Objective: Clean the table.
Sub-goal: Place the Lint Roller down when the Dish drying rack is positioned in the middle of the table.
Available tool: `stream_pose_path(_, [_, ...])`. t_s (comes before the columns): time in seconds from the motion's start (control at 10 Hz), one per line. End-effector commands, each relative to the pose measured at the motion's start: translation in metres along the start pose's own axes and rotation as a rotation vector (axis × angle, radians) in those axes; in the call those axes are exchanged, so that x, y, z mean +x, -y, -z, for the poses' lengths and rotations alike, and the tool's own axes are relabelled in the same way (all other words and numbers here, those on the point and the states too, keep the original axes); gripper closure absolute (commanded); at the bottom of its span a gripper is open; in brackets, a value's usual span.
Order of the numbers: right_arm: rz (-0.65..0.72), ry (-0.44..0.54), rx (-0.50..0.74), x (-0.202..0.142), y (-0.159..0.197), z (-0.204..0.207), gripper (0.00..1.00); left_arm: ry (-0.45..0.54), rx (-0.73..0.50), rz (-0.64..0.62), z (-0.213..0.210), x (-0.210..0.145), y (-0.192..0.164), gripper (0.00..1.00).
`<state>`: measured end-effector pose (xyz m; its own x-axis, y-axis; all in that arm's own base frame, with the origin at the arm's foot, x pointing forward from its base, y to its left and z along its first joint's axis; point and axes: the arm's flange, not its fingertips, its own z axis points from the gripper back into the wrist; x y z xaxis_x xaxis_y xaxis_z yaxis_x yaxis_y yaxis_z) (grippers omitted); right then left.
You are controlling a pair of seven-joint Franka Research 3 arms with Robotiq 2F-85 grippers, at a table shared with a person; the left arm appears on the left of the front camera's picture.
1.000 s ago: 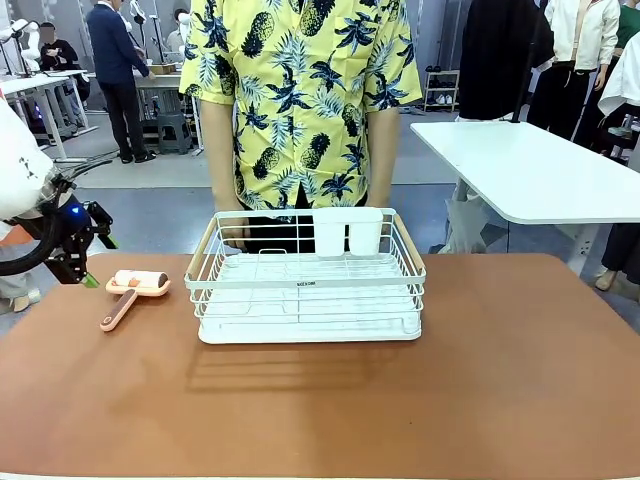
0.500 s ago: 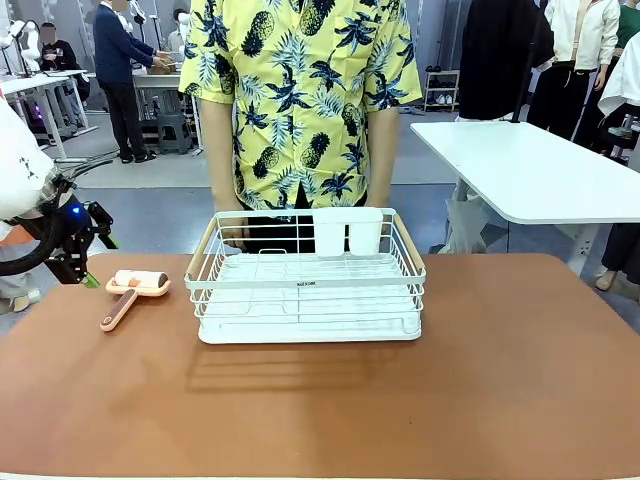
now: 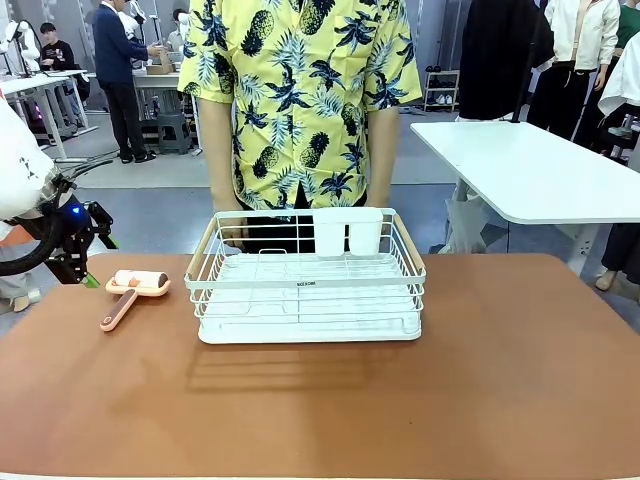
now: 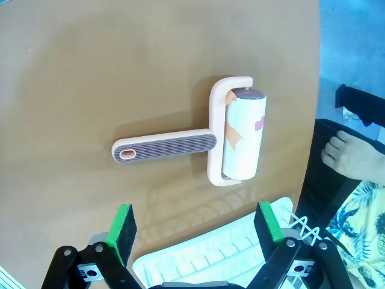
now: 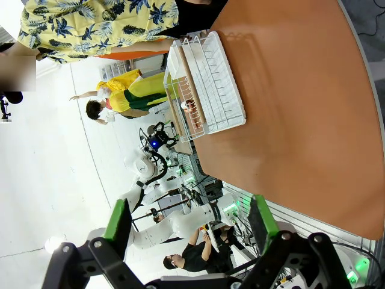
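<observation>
Showing lint roller tape pattern.

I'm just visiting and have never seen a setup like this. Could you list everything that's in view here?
table: one, reddish-brown, spans the foreground.
lint roller: one, peach frame and handle with a white roll, lying flat on the table's left part, left of the rack.
dish rack: one, white wire with wooden side handles, middle of the table near the far edge; two white cups sit at its back.
white table: one, behind to the right.
person: one, in a yellow pineapple-print shirt, standing at the far side behind the rack.
left gripper: black with green pads, open, above the lint roller.
right gripper: black with green pads, open, off the table's edge.
</observation>
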<state>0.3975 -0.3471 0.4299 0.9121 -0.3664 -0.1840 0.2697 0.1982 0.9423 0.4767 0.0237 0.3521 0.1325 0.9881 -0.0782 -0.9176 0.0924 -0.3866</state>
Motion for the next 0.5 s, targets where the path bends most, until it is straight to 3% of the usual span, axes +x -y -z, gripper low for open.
stream_pose_path(0.0, [-0.006, 0.002, -0.002, -0.0013, -0.0032, -0.0005, 0.0, 0.0, -0.006, -0.003, -0.0015, 0.0007, 0.0005, 0.0])
stream_pose_path(0.4, [-0.006, 0.002, -0.002, -0.0013, -0.0032, -0.0005, 0.0, 0.0, -0.006, -0.003, -0.0015, 0.0007, 0.0005, 0.0])
